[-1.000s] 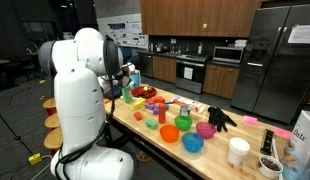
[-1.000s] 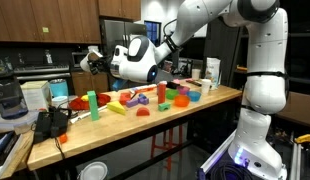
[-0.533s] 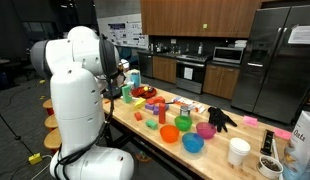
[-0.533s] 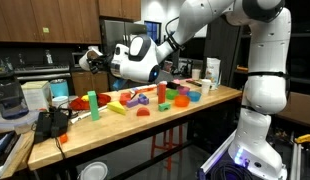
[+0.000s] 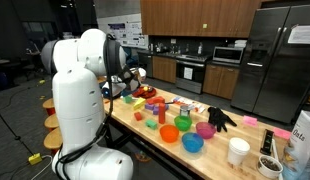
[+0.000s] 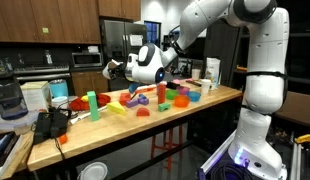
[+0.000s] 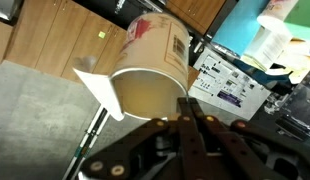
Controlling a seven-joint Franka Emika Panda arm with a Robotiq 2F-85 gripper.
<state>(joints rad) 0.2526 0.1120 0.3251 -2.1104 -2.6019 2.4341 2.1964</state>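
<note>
The gripper (image 7: 188, 118) is closed, its two fingers meeting on the rim of a paper cup (image 7: 150, 75), which it seems to pinch by that thin edge alone. In the wrist view the cup lies tilted on its side, mouth toward the camera, and what shows of the inside looks empty. A white flap (image 7: 95, 88) juts out beside the mouth; I cannot tell what it is.

In both exterior views the gripper (image 6: 111, 68) hangs in the air above the worktop (image 6: 115, 122), well clear of its surface. It is over the end that carries the green block (image 6: 91, 100) and the red bowl (image 5: 145, 92). The cup there is only a small tan patch at the fingertips (image 5: 137, 73).

The weak point is the hold. A pinch on one wall of a paper cup can crease it, and a creased rim could slide out of the fingers, the more so in a quick swing or turn of the wrist. If the cup falls from here it would likely land among the toys near that end, or bounce off the near edge to the floor. Squeezing harder would only press that one thin wall instead of securing the cup.
</note>
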